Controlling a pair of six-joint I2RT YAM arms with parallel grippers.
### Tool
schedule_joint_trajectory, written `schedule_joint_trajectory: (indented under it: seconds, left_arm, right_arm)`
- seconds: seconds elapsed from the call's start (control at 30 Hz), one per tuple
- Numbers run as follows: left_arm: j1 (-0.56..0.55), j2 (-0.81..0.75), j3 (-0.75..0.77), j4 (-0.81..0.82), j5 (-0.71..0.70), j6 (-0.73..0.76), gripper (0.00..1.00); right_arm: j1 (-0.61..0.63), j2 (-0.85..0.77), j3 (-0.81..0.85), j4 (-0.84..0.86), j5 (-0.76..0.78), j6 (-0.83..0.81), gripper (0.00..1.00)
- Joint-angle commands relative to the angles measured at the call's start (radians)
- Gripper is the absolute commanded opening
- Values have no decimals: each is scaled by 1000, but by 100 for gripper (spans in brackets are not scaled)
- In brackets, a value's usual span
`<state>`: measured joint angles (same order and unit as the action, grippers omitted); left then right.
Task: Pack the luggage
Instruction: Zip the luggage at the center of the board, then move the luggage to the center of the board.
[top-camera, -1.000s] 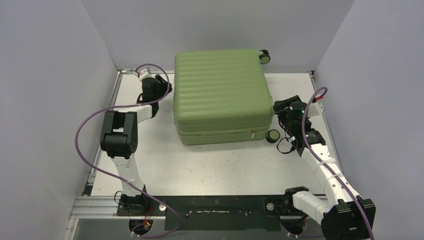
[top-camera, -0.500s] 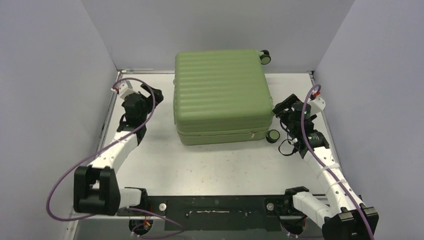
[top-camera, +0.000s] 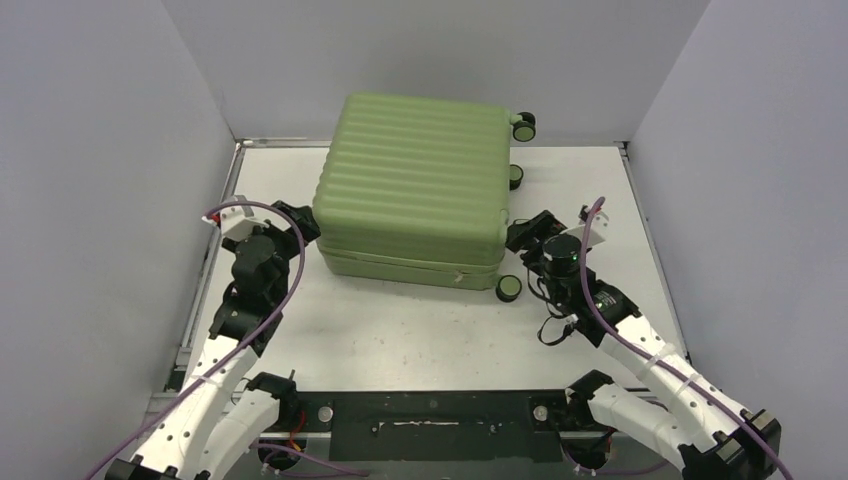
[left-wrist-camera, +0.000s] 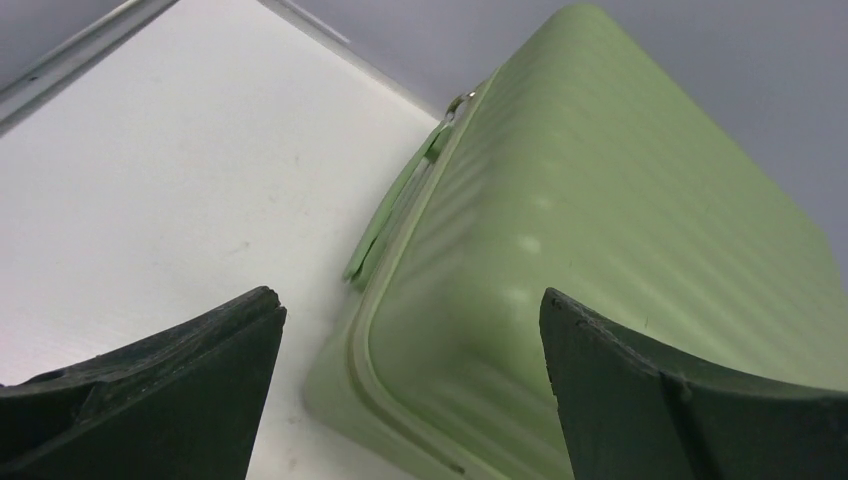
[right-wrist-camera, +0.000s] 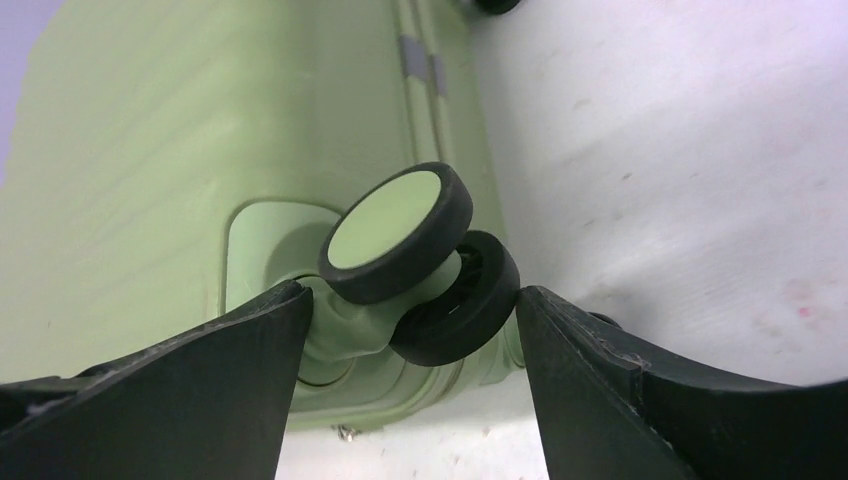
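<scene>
a: where does the luggage (top-camera: 415, 185) sit?

b: flat on the white table (top-camera: 400, 330), toward the far middle, turned a little so its near-left corner points at the left arm.

a: anything crowding it?

b: both arms. the left gripper (top-camera: 303, 225) hovers just beside that near-left corner. its fingers (left-wrist-camera: 180, 380) are spread wide with nothing between them, and the corner lies just beyond them.

a: and the other side?

b: the right gripper (top-camera: 528, 228) is at the right side, near end. in its wrist view the dark fingers (right-wrist-camera: 200, 390) straddle a double caster wheel (right-wrist-camera: 395, 232). each tip is just beside it, and i cannot tell whether they press on it or only bracket it.

a: how does the case look?

b: it is light green with a hard shell, and ribs run across the top. the two halves are shut, with the seam running round the side. a green strap (left-wrist-camera: 385, 220) lies along that seam on the left. the black wheels with green hubs all face right: one at the far corner (top-camera: 522, 125), one midway (top-camera: 516, 177) and one near (top-camera: 509, 288), low against the table.

a: what is packed inside?

b: the shell is closed, so the inside is hidden.

a: and around all that?

b: plain grey walls (top-camera: 100, 150) stand on the left, far and right sides, and the arm bases are at the near edge.
</scene>
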<state>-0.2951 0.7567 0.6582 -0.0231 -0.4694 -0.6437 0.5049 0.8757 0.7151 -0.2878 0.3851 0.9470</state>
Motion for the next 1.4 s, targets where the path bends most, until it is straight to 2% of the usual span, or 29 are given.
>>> schedule_joint_trajectory:
  seconds: [0.0,0.13,0.23,0.33,0.4,0.47,0.57,0.63,0.73,0.8,1.0,1.23,1.3,1.37]
  left_arm:
    - [-1,-59,-10,-92,-78,77,97]
    - [-3,-113,-4,-123,-127,93,97]
    - [-4,-121,6,-140,-148,94,97]
    - [-6,-124,-10,-132,-138,77,97]
    - [-5,-128,-22,-121,-112,57,97]
    - [-6,-130,-34,-100,-73,56,97]
    - [-16,-134,-45,-78,-17,74,97]
    - [-22,-138,-51,-69,20,89,97]
    - [-29,-140,-50,-81,49,95,97]
    - [-34,-146,-54,-89,49,96,97]
    - [-42,-146,-62,-90,42,93,97]
    - [-42,-126,-76,-87,46,60,97]
    - [-44,-121,-73,-94,43,60,97]
    - [-44,-121,-72,-95,39,61,97]
  right_arm:
    - [163,11,26,-207,-75,2,78]
    - [227,-39,129,-352,89,-73,98]
    - [207,-64,240,-358,198,-236,100]
    - [135,1,376,-281,217,-389,100]
    - [43,62,433,-185,134,-446,100]
    - [-112,137,474,-80,-4,-451,100]
    - [-346,287,528,92,-328,-339,98]
    - [-426,424,574,195,-425,-278,94]
    - [-454,599,675,310,-471,-247,86]
    - [-454,721,778,323,-474,-252,85]
    - [-460,991,1017,314,-521,-250,90]
    - [-460,1230,1224,319,-709,-197,95]
    - [-461,1274,1244,305,-757,-172,96]
    - [-463,1265,1187,343,-793,-121,96]
